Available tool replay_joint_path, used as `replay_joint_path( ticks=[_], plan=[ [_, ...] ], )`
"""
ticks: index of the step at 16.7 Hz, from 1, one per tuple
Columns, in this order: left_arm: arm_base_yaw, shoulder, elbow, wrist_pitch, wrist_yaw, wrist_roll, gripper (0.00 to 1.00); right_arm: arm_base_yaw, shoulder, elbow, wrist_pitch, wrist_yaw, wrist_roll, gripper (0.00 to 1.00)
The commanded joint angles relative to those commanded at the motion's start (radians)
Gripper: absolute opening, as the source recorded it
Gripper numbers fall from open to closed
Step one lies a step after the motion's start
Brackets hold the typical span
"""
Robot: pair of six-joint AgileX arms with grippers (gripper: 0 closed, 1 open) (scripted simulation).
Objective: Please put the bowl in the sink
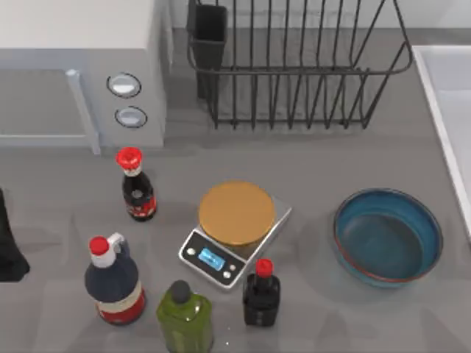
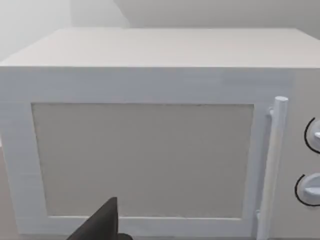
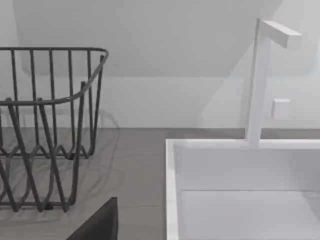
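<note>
The bowl [image 1: 388, 236] is round, shallow and blue with a thin reddish-brown rim, and stands upright and empty on the grey counter at the right. The sink [image 1: 450, 95] is a white basin with a raised rim at the counter's right edge, just right of the bowl; in the right wrist view the sink [image 3: 172, 190] shows its near corner and white tap. A dark part of my right gripper [image 3: 100, 224] juts in low in that view, apart from both. My left gripper [image 2: 100, 225] faces the microwave door, and the left arm [image 1: 9, 243] sits at the counter's left edge, far from the bowl.
A black wire dish rack [image 1: 294, 66] stands at the back, left of the sink. A white microwave [image 1: 81, 66] fills the back left. A scale [image 1: 234, 232] with a golden disc sits mid-counter, with several bottles [image 1: 137, 184] around it.
</note>
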Motion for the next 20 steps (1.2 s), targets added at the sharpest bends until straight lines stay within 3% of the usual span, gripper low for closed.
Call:
replay_joint_path(
  ticks=[4, 8, 20],
  plan=[
    [0.000, 0.000, 0.000, 0.000, 0.000, 0.000, 1.00, 0.008, 0.033, 0.033, -0.030, -0.001, 0.007, 1.00],
    [0.000, 0.000, 0.000, 0.000, 0.000, 0.000, 1.00, 0.042, 0.225, 0.219, -0.188, -0.001, 0.045, 1.00],
    [0.000, 0.000, 0.000, 0.000, 0.000, 0.000, 1.00, 0.196, 1.380, 1.055, -0.957, 0.003, 0.213, 1.00]
  ],
)
